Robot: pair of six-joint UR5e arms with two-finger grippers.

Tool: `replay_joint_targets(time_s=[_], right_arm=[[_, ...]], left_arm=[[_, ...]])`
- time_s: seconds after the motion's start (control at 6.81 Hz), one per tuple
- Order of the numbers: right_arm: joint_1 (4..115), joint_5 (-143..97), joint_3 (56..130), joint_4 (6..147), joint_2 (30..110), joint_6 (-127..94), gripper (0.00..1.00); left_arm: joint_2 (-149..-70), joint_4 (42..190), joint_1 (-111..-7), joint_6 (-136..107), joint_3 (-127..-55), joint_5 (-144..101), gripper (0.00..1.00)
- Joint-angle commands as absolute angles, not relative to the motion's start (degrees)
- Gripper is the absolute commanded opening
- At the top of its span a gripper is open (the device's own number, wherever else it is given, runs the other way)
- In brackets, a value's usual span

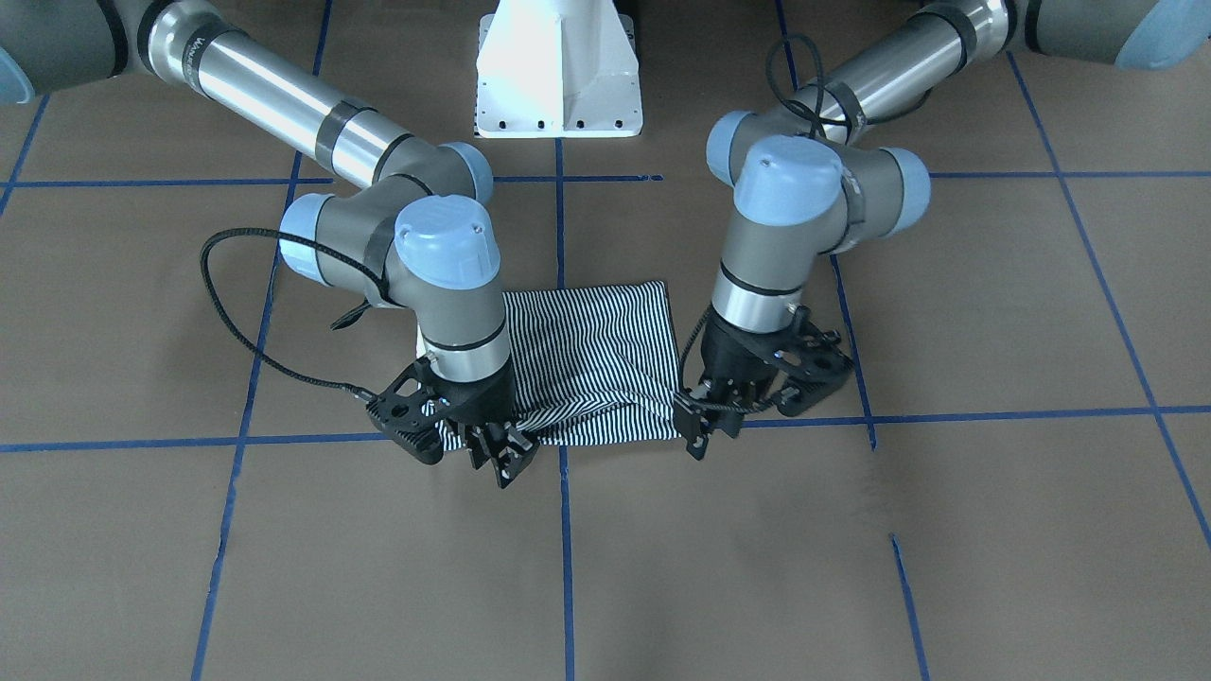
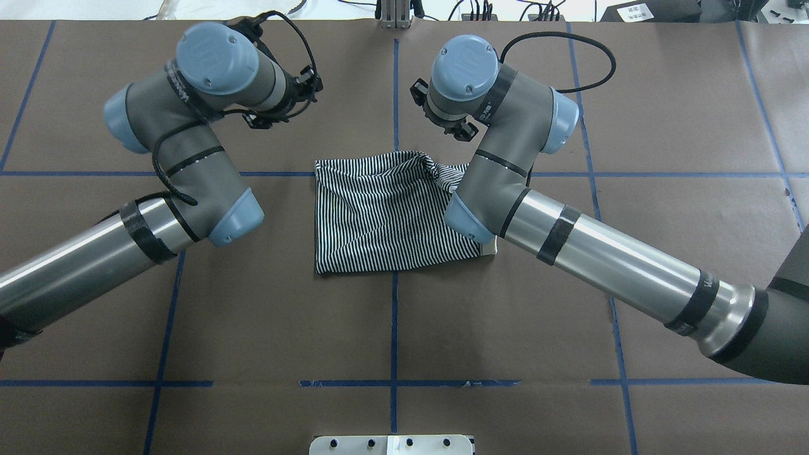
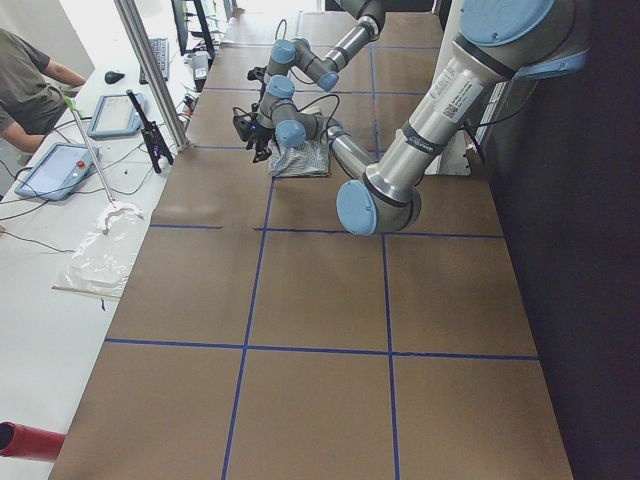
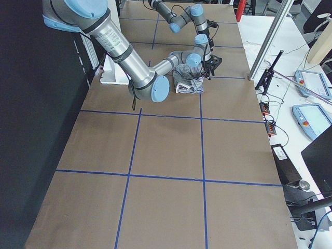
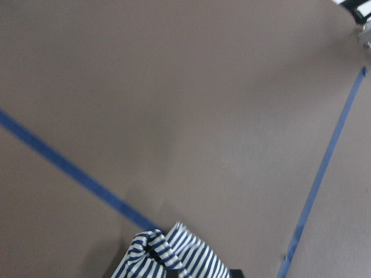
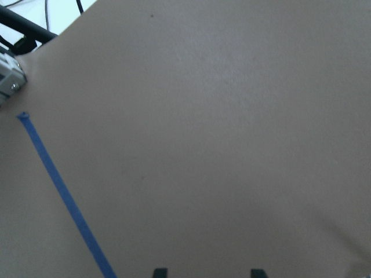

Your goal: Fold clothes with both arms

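Locate the polo shirt [image 2: 379, 215] at the centre of the table [image 2: 189, 303], folded into a rough rectangle across a blue tape line [image 2: 394, 328]. It lies flat except along the edge far from the pedestal [image 1: 558, 76], where a raised ridge runs between the two grippers. Check the left gripper [image 1: 710, 430] at the left far corner: its wrist view shows the fingers open above the striped cloth, holding none of it. Check the right gripper [image 1: 501, 459] at the right far corner: its fingertips [image 6: 159, 272] stand apart, with only bare table between them. Both wrists point steeply downward.
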State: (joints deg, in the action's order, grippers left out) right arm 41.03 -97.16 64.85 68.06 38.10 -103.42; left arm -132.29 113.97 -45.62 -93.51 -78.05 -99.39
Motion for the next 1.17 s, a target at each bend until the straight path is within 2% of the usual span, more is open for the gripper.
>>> replay_joint_targets(time_s=[0.0, 0.15, 0.44, 0.73, 1.03], right_arm=[[43.06, -98.60, 63.10, 67.32, 37.36, -97.43, 1.00], [42.89, -102.62, 66.24, 70.20, 37.96, -94.86, 1.00], [39.49, -102.22, 73.53, 88.15, 37.35, -85.05, 1.00], [33.26, -95.68, 71.65, 91.84, 37.18, -79.73, 1.00], [32.61, -95.01, 69.18, 92.63, 36.83, -74.65, 1.00]], left_arm=[[-132.63, 115.49, -48.25, -90.09, -75.50, -103.59, 1.00], [-131.76, 115.23, -49.91, -88.78, -76.11, -108.84, 1.00], [-125.28, 114.44, -53.95, -79.49, -82.94, -112.40, 1.00], [-123.84, 114.61, -55.20, -76.64, -83.14, -113.38, 1.00], [-123.84, 114.61, -55.20, -76.64, -83.14, -113.47, 1.00]])
